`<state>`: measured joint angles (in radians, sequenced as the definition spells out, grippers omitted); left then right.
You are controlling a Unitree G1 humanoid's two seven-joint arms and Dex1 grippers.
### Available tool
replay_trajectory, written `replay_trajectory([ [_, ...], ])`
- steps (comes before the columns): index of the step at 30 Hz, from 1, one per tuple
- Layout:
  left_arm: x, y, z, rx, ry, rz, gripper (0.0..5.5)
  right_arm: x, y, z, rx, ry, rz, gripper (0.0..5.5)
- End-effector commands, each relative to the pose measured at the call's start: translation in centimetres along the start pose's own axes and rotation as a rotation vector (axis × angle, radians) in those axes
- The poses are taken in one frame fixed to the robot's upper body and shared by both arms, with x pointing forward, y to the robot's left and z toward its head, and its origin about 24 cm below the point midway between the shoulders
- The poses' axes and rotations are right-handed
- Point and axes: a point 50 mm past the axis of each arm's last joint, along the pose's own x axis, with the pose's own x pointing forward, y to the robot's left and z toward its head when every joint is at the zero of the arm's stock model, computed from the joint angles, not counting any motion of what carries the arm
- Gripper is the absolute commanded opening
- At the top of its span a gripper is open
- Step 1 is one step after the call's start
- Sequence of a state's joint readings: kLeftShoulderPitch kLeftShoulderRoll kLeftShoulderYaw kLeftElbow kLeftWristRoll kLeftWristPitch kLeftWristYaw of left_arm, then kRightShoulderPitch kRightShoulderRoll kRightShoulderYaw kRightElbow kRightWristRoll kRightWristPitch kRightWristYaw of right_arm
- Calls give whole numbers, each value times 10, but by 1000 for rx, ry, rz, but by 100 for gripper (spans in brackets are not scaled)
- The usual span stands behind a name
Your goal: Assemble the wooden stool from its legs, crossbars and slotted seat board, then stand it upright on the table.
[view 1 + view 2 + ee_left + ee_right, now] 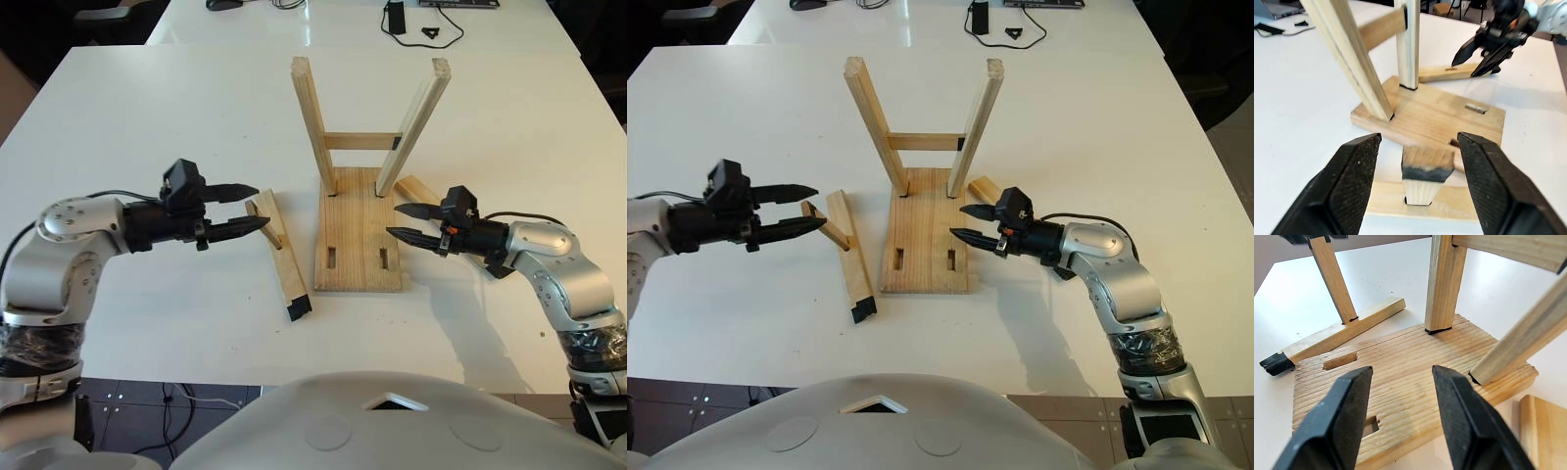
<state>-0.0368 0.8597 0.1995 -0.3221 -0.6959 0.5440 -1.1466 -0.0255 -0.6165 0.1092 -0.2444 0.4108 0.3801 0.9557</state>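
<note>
Left gripper (pixel 260 206): spread, empty; stub (pixel 1427 164) of loose leg (pixel 286 266) between its jaws.
Right gripper (pixel 392 220): spread, empty, at seat board (pixel 358 250) edge; wooden piece (pixel 419 188) behind it, partly hidden.

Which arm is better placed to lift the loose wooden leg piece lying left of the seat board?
Left. Its open jaws flank the dark-tipped stub of that loose pale wooden leg piece; the right jaws hover over the slotted wooden seat board.

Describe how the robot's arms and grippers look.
The left arm and right arm have rounded silver-grey shells, black wrapping lower down, thin black cables. The left gripper and right gripper are black, two tapered pointed fingers each; the right has a small orange mark.
</note>
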Motion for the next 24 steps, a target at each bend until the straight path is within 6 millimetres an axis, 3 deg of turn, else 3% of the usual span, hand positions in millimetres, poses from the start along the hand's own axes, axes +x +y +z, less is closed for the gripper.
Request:
replay_trajectory([
  [1, -1, 4, 34, -14, -184, 31, 290, -3, -5, 4, -24, -6, -25, 224],
  [5, 11, 7, 49, -58, -300, 85, 290, -1, -5, 4, -30, -5, -18, 224],
  [14, 40, 6, 48, -120, -375, 135, 290, 3, -6, 6, -42, -5, 2, 224],
  [16, 45, 0, 38, -143, -352, 124, 290, 3, -6, 6, -42, -4, 2, 224],
  [21, 64, -14, -35, -248, -161, 156, 290, 5, -2, 1, -33, 6, 3, 224],
  [22, 66, -16, -41, -256, -156, 159, 290, 5, -2, 0, -33, 7, 5, 224],
  [24, 67, -14, -33, -236, -192, 160, 290, 4, -2, 1, -33, 8, 7, 224],
])
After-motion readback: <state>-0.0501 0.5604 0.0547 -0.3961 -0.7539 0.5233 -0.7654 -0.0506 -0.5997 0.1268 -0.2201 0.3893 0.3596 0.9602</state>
